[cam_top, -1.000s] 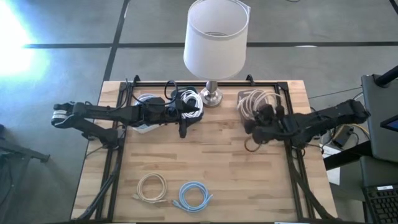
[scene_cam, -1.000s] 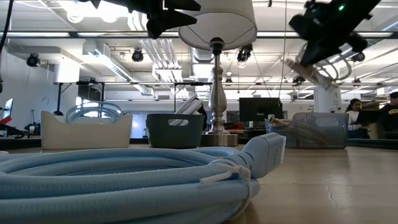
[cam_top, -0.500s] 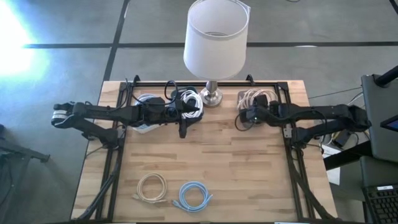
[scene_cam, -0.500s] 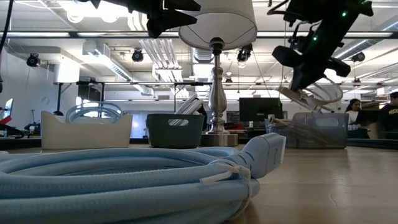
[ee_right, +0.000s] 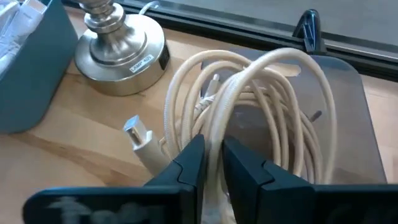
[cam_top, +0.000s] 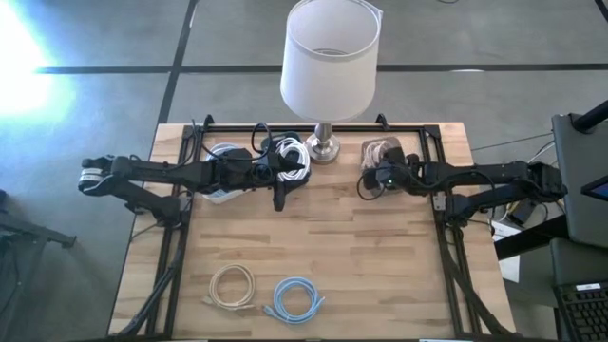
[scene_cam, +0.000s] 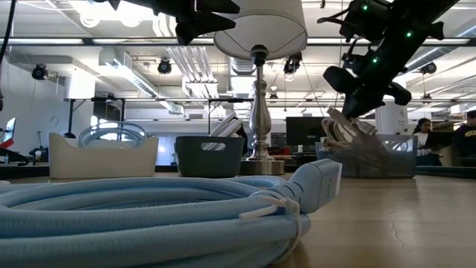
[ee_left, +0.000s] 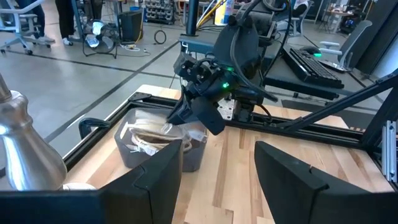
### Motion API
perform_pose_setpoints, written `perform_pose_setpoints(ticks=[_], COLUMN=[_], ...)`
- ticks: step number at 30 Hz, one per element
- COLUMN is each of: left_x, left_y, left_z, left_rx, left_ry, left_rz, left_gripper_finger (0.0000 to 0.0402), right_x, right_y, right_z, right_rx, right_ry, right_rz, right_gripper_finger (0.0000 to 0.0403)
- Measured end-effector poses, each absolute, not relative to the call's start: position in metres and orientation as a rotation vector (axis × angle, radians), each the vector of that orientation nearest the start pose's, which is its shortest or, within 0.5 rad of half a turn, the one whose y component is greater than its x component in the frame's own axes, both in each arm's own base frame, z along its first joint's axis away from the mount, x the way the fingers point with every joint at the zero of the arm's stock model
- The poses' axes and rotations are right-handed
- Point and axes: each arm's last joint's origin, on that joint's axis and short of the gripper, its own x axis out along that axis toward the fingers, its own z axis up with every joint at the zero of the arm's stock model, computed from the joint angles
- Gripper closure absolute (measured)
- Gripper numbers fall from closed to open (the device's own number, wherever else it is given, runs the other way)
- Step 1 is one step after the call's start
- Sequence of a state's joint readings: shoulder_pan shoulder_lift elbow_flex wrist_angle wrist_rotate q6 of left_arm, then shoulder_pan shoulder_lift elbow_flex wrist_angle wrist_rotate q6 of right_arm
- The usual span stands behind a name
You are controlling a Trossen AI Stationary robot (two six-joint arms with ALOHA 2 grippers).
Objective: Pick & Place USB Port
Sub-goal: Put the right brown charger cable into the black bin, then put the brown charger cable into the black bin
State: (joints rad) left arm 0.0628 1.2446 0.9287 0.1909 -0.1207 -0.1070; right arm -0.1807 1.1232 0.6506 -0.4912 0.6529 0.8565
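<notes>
My right gripper (cam_top: 378, 177) is starting to open around a beige coiled USB cable (ee_right: 249, 106) at the clear bin (ee_right: 348, 124) to the right of the lamp base. The coil's lower loops reach into that bin (ee_left: 149, 134). Its USB plug (ee_right: 137, 134) sticks out toward the lamp. In the low view the right gripper (scene_cam: 355, 93) is above the bin with the cable (scene_cam: 343, 123) below it. My left gripper (ee_left: 217, 180) is open and empty, held above the table near the bin of white cables (cam_top: 290, 157). My right gripper has a few strands of the beige coil (ee_right: 214, 146) between its two fingers, at the coil's upper side. The fingers slant down from the table's right side. The coil hangs below them, slack, with its lower loops in the clear bin.
A lamp (cam_top: 328, 57) with a white shade stands at the far middle, its metal base (ee_right: 121, 46) close to the clear bin. A beige coil (cam_top: 233, 285) and a light blue coil (cam_top: 296, 299) lie near the front edge. A black frame (cam_top: 446, 218) rims the table.
My right gripper has gone down and toward the table's left and far side, to the clear bin, with the beige coil. The coil, which hung high above the table, now dips into the bin. The gripper has started to open.
</notes>
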Motion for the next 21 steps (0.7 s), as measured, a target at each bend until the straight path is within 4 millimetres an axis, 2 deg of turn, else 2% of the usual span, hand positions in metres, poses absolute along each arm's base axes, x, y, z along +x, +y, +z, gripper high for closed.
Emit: perform_pose_setpoints(ticks=[12,21], left_x=[0.282,0.281], left_y=[0.021,0.021], left_z=[0.322,0.315], left_rx=[-0.103,-0.103], left_ry=[0.121,0.198], left_rz=[0.19,0.193], left_gripper_finger=[0.0197,0.0197], right_x=[0.191,0.208], right_y=[-0.052,-0.051], right_z=[0.208,0.235], right_rx=[0.504,0.575], right_ry=[0.673,0.615], right_rz=[-1.095,-0.912], right_gripper_finger=[0.0288,0.0277])
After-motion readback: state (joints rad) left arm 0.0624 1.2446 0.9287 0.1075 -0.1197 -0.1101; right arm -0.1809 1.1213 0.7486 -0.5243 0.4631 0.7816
